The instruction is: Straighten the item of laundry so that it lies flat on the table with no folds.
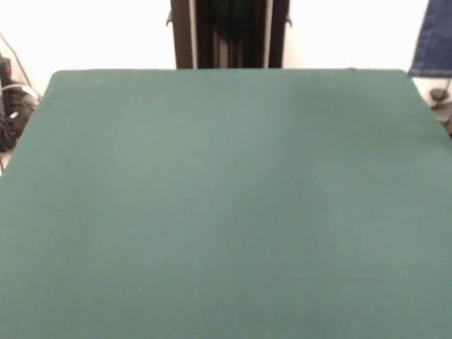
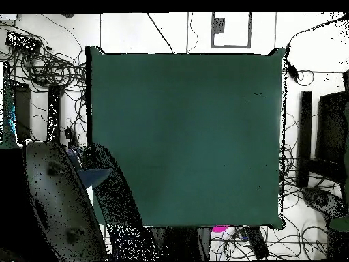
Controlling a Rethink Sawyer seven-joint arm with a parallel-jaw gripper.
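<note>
Beyond table point(image 1: 226, 212) far-right corner — blue denim point(image 1: 432, 39) hangs; gripper unseen, jaws untellable.

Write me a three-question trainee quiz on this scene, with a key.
1. True or false: a pair of jeans lies folded in the middle of the table.
2. Multiple choice: in the front view, where does the blue cloth show? A) at the top right edge, beyond the table's far corner; B) in the middle of the green top; C) at the near left corner.
3. Fill in: in the front view, the dark pedestal stands at the table's ___ side.

Key: 1. False, neither view shows any garment on the green top. 2. A. 3. far.
</note>
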